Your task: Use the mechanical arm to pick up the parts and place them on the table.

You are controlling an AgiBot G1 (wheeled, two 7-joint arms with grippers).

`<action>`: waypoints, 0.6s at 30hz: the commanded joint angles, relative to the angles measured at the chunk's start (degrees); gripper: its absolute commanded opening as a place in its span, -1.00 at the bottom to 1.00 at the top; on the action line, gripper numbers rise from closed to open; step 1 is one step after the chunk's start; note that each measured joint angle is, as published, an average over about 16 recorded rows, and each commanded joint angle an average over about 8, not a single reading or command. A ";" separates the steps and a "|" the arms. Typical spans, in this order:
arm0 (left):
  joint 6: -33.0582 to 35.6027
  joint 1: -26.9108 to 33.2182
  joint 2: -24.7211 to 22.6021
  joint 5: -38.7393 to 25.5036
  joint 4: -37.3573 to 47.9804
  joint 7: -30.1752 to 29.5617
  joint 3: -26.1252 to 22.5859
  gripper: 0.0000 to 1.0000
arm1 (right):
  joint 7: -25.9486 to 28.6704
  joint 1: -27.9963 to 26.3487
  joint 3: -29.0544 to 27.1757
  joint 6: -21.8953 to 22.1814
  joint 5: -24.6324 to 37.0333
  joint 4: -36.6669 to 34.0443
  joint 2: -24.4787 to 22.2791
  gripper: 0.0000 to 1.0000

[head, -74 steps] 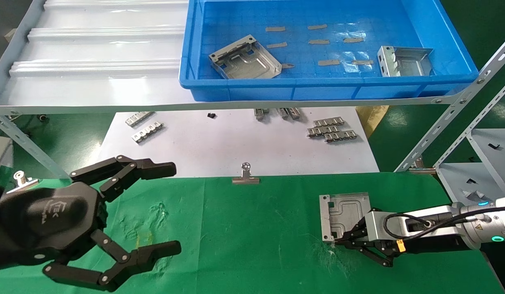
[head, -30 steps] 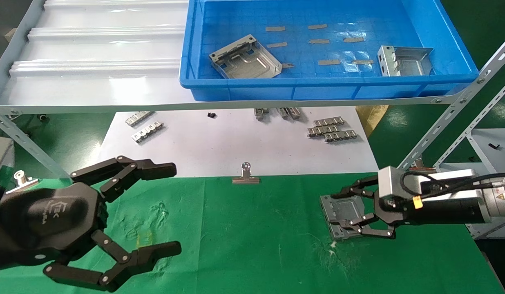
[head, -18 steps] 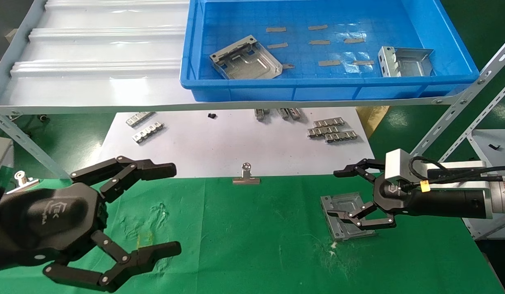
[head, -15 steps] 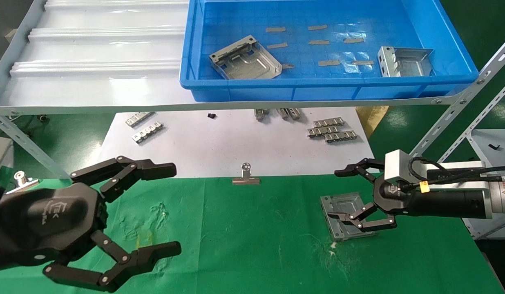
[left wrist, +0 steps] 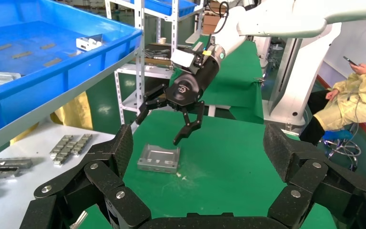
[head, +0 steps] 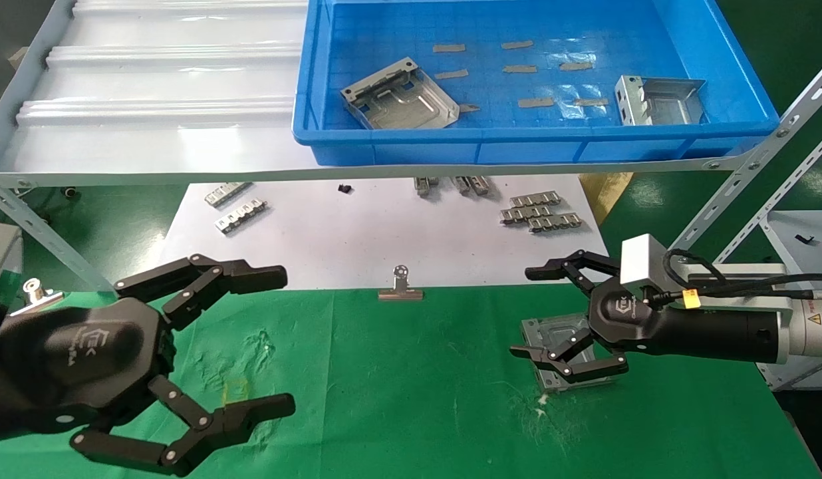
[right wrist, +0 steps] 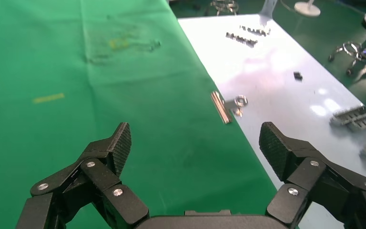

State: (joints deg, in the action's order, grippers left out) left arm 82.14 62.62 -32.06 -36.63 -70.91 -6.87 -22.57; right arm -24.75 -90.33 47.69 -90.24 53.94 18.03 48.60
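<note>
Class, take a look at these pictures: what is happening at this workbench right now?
The right gripper hangs open just above a metal part lying flat on the green table, not holding it. Two more parts sit in the blue tray on the shelf. The left gripper is open, idle at the near left, holding nothing.

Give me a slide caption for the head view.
Right gripper open above a part lying on the green table.

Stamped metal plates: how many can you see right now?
3. One on the green table under the right gripper, plate; two in the blue tray, left and right.
</note>
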 commanded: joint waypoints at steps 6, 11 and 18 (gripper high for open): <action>0.00 0.00 0.00 0.00 0.00 0.00 0.00 1.00 | 5.20 4.22 -4.64 0.67 -1.77 8.14 -1.99 1.00; 0.00 0.00 0.00 0.00 0.00 0.00 0.00 1.00 | 8.92 7.23 -7.96 1.14 -3.03 13.96 -3.41 1.00; 0.00 0.00 0.00 0.00 0.00 0.00 0.00 1.00 | 14.13 11.46 -12.61 1.81 -4.81 22.12 -5.41 1.00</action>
State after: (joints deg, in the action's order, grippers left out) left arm 82.14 62.62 -32.06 -36.63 -70.91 -6.87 -22.57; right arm -10.61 -78.88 35.08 -88.43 49.13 40.15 43.19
